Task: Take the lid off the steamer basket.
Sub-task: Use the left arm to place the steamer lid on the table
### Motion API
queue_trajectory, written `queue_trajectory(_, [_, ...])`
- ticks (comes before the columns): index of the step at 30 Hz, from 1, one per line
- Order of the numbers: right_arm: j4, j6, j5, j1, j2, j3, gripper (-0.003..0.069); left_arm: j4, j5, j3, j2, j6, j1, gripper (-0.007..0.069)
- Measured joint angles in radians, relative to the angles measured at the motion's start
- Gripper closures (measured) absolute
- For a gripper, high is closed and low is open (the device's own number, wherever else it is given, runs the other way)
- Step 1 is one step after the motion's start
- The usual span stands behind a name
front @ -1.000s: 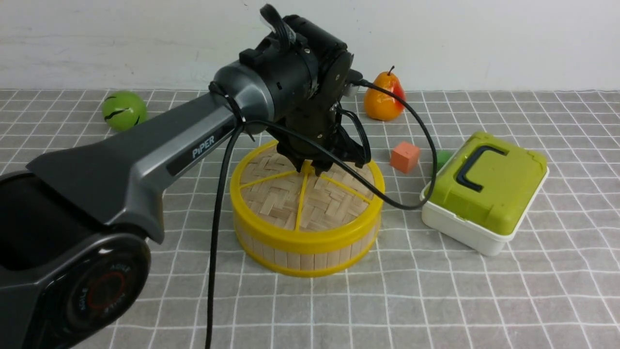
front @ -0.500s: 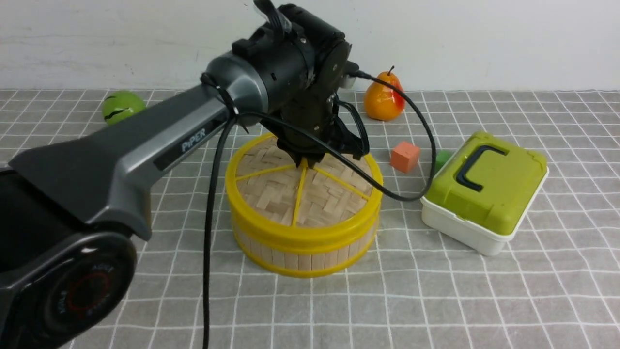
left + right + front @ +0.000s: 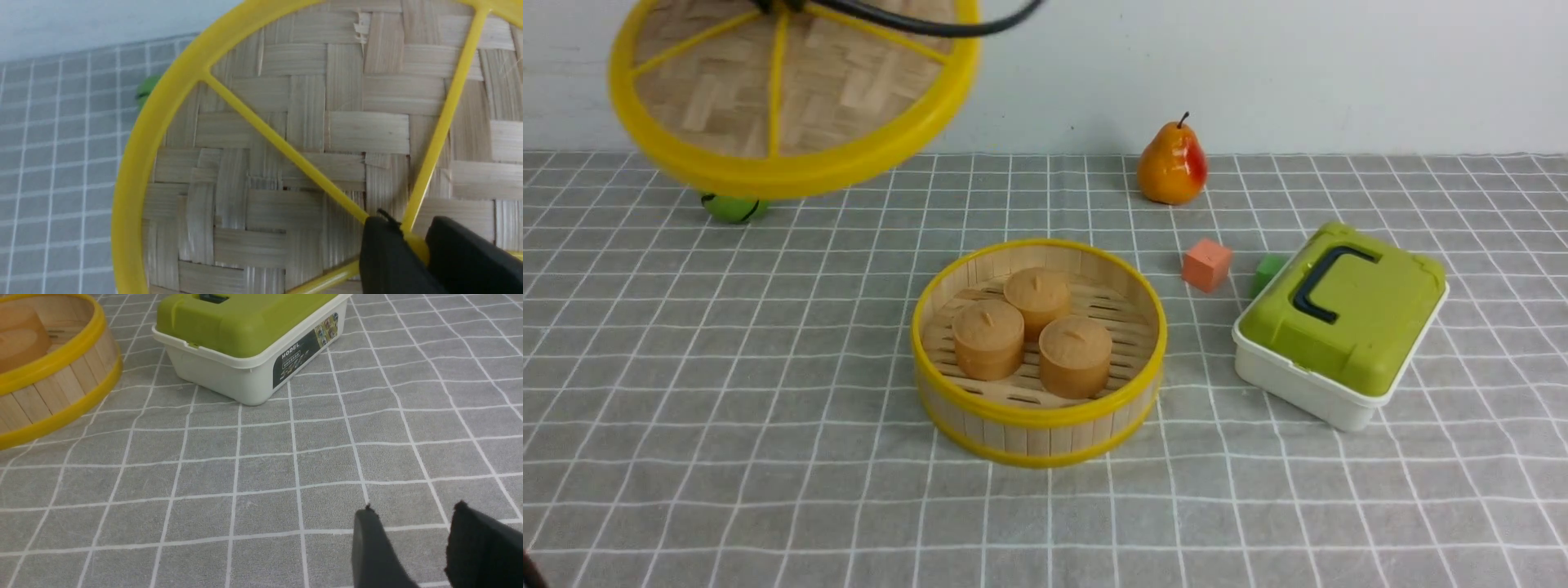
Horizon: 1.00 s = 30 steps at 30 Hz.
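The lid (image 3: pixel 792 90), a woven bamboo disc with a yellow rim and spokes, hangs high at the upper left of the front view, well clear of the steamer basket (image 3: pixel 1040 408). The basket stands uncovered on the cloth with three tan round buns (image 3: pixel 1033 331) inside. My left gripper (image 3: pixel 412 241) is shut on the lid's yellow centre knob (image 3: pixel 416 244); in the front view the gripper itself is above the frame. My right gripper (image 3: pixel 412 522) is open and empty, low over the cloth; the basket's wall (image 3: pixel 53 384) shows in the right wrist view.
A white box with a green top and dark handle (image 3: pixel 1342 318) stands right of the basket and shows in the right wrist view (image 3: pixel 245 339). A pear (image 3: pixel 1172 163), an orange cube (image 3: pixel 1206 264) and a small green cube (image 3: pixel 1267 269) lie behind. A green ball (image 3: pixel 734 207) lies under the lid.
My left gripper has lifted the lid off the basket and carried it up and to the left. The arm has left the front view. The buns inside now show.
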Motion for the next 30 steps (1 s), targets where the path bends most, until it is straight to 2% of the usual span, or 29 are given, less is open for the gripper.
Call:
queue_trajectory(1, [0.0, 0.0, 0.0, 0.0, 0.0, 0.0, 0.0417, -0.047, -0.013, 0.069, -0.015, 0.005, 0.075, 0.0519])
queue_trajectory(4, [0.0, 0.0, 0.0, 0.0, 0.0, 0.0, 0.0417, -0.126, -0.109, 0.26, -0.022, 0.012, 0.202, 0.0519])
queue_trajectory(5, [0.0, 0.0, 0.0, 0.0, 0.0, 0.0, 0.0417, -0.13, -0.119, 0.274, -0.022, 0.012, 0.208, 0.0519])
queue_trajectory(7, [0.0, 0.0, 0.0, 0.0, 0.0, 0.0, 0.0417, -0.16, -0.259, 0.439, -0.017, 0.001, 0.253, 0.0519])
queue_trajectory(12, [0.0, 0.0, 0.0, 0.0, 0.0, 0.0, 0.0417, -0.2, -0.562, 0.679, 0.026, -0.056, 0.252, 0.0519])
queue_trajectory(15, [0.0, 0.0, 0.0, 0.0, 0.0, 0.0, 0.0417, -0.2, -0.639, 0.717, 0.069, -0.079, 0.248, 0.0519])
queue_trajectory(23, [0.0, 0.0, 0.0, 0.0, 0.0, 0.0, 0.0417, -0.207, -0.701, 0.726, 0.198, -0.143, 0.247, 0.0519])
queue_trajectory(26, [0.0, 0.0, 0.0, 0.0, 0.0, 0.0, 0.0417, -0.207, -0.709, 0.726, 0.204, -0.166, 0.247, 0.0496])
queue_trajectory(30, [0.0, 0.0, 0.0, 0.0, 0.0, 0.0, 0.0417, -0.207, -0.711, 0.726, 0.196, -0.206, 0.247, 0.0368])
